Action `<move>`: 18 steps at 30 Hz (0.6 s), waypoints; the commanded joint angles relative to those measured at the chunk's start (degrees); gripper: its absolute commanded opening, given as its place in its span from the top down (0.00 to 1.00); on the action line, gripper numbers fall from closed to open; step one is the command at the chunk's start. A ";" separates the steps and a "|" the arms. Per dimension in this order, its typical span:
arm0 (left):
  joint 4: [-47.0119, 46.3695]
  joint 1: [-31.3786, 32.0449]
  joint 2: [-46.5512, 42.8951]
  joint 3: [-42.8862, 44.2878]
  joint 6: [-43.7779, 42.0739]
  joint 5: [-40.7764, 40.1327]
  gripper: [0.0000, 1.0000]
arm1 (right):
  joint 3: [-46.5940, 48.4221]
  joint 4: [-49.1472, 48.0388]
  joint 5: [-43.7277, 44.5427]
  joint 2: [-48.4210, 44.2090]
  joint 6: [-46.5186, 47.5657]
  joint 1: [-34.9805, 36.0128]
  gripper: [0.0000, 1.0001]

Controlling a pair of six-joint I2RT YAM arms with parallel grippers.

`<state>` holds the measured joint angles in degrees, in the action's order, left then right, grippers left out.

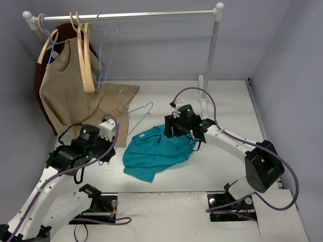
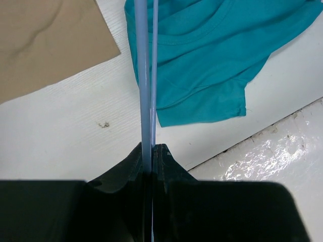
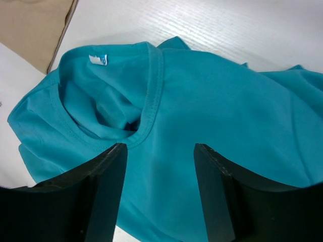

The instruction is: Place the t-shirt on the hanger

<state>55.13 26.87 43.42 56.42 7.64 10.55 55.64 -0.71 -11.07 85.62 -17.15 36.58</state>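
T-shirt (image 3: 212,111), crumpled teal cloth, lies near thin light-blue wire hanger (image 2: 146,101).

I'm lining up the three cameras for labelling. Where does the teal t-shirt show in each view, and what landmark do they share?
Top external: the t-shirt lies near the centre of the picture.
Left wrist: t-shirt at upper right, behind the hanger wire.
Right wrist: t-shirt fills most of the picture, collar at upper left.
Shared landmark: the tan cloth, up and left of the t-shirt in all three.
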 commanded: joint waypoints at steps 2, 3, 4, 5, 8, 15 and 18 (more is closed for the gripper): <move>-2.48 -0.24 0.97 1.32 1.68 -1.40 1.00 | 2.98 -6.40 3.24 3.39 -2.45 2.71 0.46; -2.57 -0.24 1.05 1.23 1.68 -1.49 1.00 | 3.42 -6.50 3.86 3.93 -2.89 2.97 0.49; -2.75 -0.24 0.97 1.32 1.59 -1.58 1.00 | 3.86 -6.50 4.73 4.55 -2.98 3.23 0.51; -2.66 -0.24 1.14 1.67 1.42 -1.58 1.00 | 4.56 -6.58 6.40 5.60 -3.07 3.76 0.52; -2.40 -0.24 1.49 2.37 0.98 -1.93 1.00 | 6.23 -6.41 9.74 7.45 -3.16 4.46 0.57; -1.87 -0.24 1.32 2.20 0.01 -2.72 1.00 | 10.27 -4.92 14.67 10.61 -2.98 5.87 0.60; -1.78 -0.24 1.23 2.11 -0.08 -2.55 1.00 | 12.12 -4.21 15.73 12.11 -2.81 6.31 0.61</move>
<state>55.13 26.87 44.66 56.42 8.12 8.67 64.14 -3.25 0.82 97.58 -19.51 42.06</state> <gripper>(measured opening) 0.068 0.389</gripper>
